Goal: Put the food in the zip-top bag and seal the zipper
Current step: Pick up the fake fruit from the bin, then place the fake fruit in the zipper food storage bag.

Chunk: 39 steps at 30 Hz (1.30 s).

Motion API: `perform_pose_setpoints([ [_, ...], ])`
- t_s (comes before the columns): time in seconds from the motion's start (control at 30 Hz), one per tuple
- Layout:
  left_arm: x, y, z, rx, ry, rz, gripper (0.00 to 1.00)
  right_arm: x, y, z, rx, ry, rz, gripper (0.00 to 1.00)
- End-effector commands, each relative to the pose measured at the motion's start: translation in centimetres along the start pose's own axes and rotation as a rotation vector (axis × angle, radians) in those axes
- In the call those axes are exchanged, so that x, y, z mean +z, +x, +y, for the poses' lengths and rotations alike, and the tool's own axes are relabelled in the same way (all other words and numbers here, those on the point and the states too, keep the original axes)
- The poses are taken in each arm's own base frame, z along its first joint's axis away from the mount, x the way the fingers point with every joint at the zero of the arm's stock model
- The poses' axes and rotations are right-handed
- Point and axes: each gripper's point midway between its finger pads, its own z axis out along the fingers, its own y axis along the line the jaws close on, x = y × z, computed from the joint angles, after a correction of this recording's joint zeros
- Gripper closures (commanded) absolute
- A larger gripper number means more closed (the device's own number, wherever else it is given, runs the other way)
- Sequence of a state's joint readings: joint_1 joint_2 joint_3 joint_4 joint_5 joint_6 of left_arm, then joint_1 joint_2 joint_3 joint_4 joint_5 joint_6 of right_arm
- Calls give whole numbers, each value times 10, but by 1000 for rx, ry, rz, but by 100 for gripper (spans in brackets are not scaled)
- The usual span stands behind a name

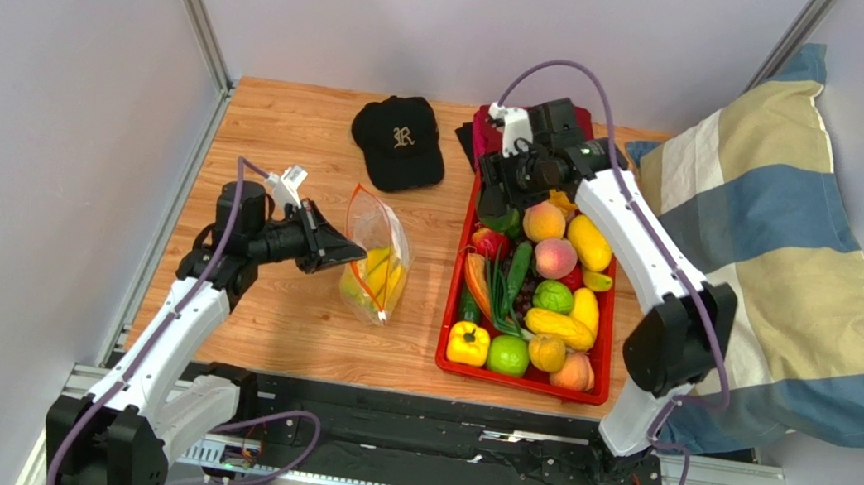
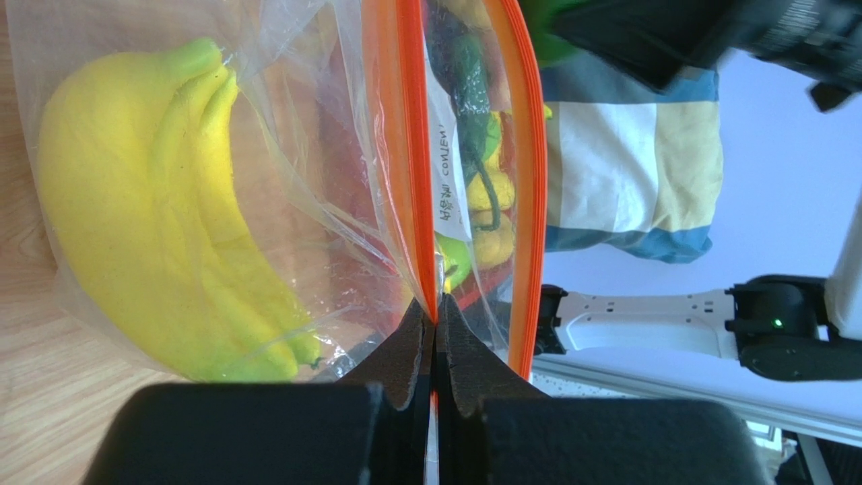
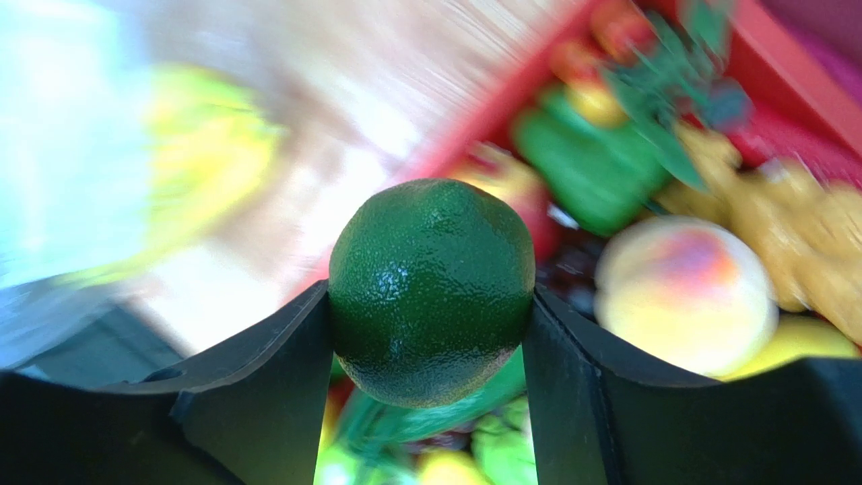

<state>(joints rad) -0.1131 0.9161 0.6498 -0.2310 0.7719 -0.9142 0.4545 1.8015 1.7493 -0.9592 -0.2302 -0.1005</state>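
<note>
While the left gripper (image 2: 436, 321) pinches the orange-red zipper (image 2: 409, 152) of the clear zip-top bag (image 1: 381, 251), a yellow banana bunch (image 2: 142, 212) inside, the right gripper (image 3: 429, 338) clasps a dark green round fruit (image 3: 431, 268), seemingly over the red plastic tray (image 1: 521, 385).

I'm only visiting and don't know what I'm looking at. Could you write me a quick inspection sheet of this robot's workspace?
Surface: wooden table.
Job's things: clear zip-top bag, mouth open, banana bunch inside; more toy food lying in a red tray.
Clutter: black cap beyond the bag.
Grippers: left gripper shut on the bag's orange zipper; right gripper shut on a dark green fruit above the tray.
Cables: purple cables loop along both arms.
Surroundings: plain pale walls; striped pillow at the right.
</note>
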Motion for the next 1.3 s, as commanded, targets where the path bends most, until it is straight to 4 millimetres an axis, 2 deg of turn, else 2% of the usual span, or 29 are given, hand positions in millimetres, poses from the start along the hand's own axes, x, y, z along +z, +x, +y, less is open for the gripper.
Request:
perform_pose_setpoints([
  [0.0,-3,-10,-10,52,-2,-14,100,-95,-70,90,-88,-366,-354,58],
  [0.03,-3,-10,-10,49,-6,-10,100,-102,-75,104,-86,-406,-377,57],
  [0.07,-4,-10,-10,51,-8,-10,100,-114,-83,127,-126,-470,-422,56],
  [0.1,-4,-11,-11,57,-9,-11,100,-120,-86,138,-138,-500,-438,56],
  [0.13,-4,-11,-11,56,-13,-8,100,-123,-90,149,-149,-527,-452,56],
  [0.17,-4,-10,-11,58,-16,-6,100,-126,-93,170,-166,-574,-463,56],
  [0.2,-5,-12,-13,63,-16,-8,100,-126,-97,180,-177,-592,-469,55],
  [0.3,-7,-12,-16,69,-18,-5,100,-116,-99,213,-204,-653,-459,55],
  [0.37,-8,-10,-16,71,-20,0,100,-102,-97,231,-206,-700,-425,56],
  [0.43,-9,-10,-17,79,-22,2,100,-91,-96,240,-196,-712,-402,56],
  [0.47,-10,-10,-17,79,-24,4,100,-78,-92,246,-198,-715,-376,56],
  [0.6,-12,-9,-20,84,-16,4,100,-43,-83,244,-237,-641,-335,56],
  [0.67,-12,-9,-22,86,-13,2,100,-26,-78,236,-234,-584,-306,49],
  [0.73,-12,-9,-22,85,-12,2,100,-20,-75,232,-248,-555,-291,38],
  [0.77,-12,-9,-22,85,-11,1,100,-21,-76,230,-251,-541,-287,19],
  [0.83,-12,-10,-22,86,-11,1,100,-25,-76,230,-259,-535,-289,4],
  [0.87,-12,-10,-22,86,-12,0,100,-28,-78,228,-261,-527,-297,0],
  [0.93,-12,-10,-24,87,-10,-1,100,-44,-82,228,-273,-525,-327,0],
  [1.03,-13,-12,-26,92,-9,-3,100,-63,-87,214,-258,-506,-356,0],
  [1.13,-14,-13,-28,100,-11,-6,100,-73,-86,182,-203,-466,-348,0],
  [1.17,-15,-13,-29,106,-11,-8,100,-71,-81,160,-165,-431,-324,0],
  [1.23,-14,-14,-28,104,-16,-7,100,-62,-64,135,-117,-400,-265,0],
  [1.27,-14,-13,-28,104,-14,-4,100,-64,-56,112,-72,-358,-243,0],
])
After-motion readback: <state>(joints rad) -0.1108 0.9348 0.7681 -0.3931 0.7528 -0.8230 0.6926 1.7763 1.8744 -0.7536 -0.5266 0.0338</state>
